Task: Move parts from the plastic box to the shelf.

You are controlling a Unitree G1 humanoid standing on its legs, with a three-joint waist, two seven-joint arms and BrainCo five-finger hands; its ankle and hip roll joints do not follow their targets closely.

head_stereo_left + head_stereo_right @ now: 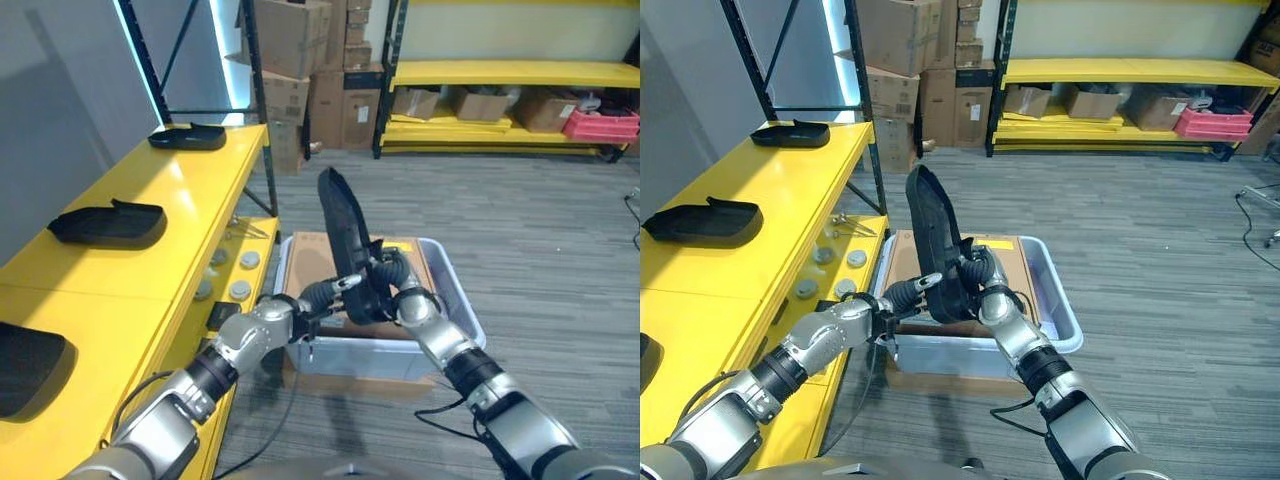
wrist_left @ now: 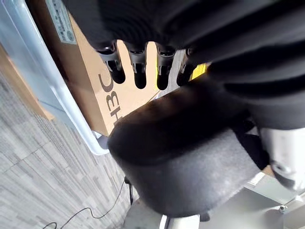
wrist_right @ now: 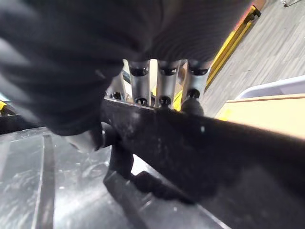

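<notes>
Risk: long black part (image 1: 345, 235) stands near upright over the plastic box (image 1: 455, 290), top-heavy, gripped only at its low end, so it could tip or twist out on the swing to the yellow shelf (image 1: 150, 215), or clip the shelf post. Right hand (image 1: 408, 300) has fingers curled round the part's base. Left hand (image 1: 325, 295) touches same base from the other side w/ fingers fairly straight, supporting. Three similar parts already on shelf.
</notes>
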